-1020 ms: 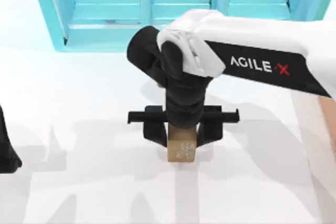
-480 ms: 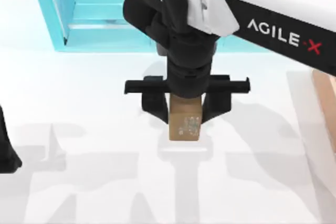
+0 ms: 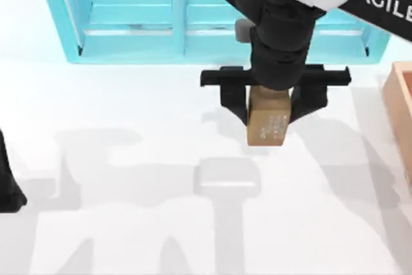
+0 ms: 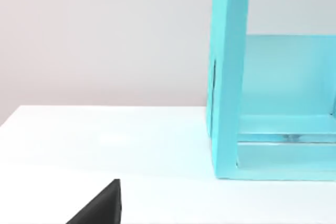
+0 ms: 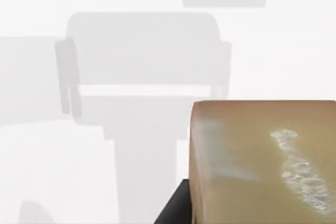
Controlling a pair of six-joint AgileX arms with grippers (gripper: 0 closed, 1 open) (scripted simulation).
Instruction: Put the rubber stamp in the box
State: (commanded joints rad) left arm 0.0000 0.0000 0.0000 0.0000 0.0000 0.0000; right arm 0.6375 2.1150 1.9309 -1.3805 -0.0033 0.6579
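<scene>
The rubber stamp [image 3: 267, 125] is a small tan block with a whitish speckled mark, held above the white table right of centre. My right gripper [image 3: 269, 109] is shut on it, black fingers on either side. Its shadow lies on the table below and to the left. The right wrist view has the rubber stamp [image 5: 262, 163] close up, high over the table. An orange-brown edge of the box [image 3: 400, 111] stands at the table's right side, to the right of the stamp. My left arm [image 3: 8, 185] stays parked at the left edge.
A big turquoise compartmented shelf [image 3: 129, 24] runs along the back of the table, just behind my right arm. The same shelf [image 4: 231, 77] appears in the left wrist view, along with a dark fingertip [image 4: 102, 205] of the left gripper.
My right gripper has lifted the rubber stamp off the table and carried it right and toward the back, nearer the box. The left arm has not moved.
</scene>
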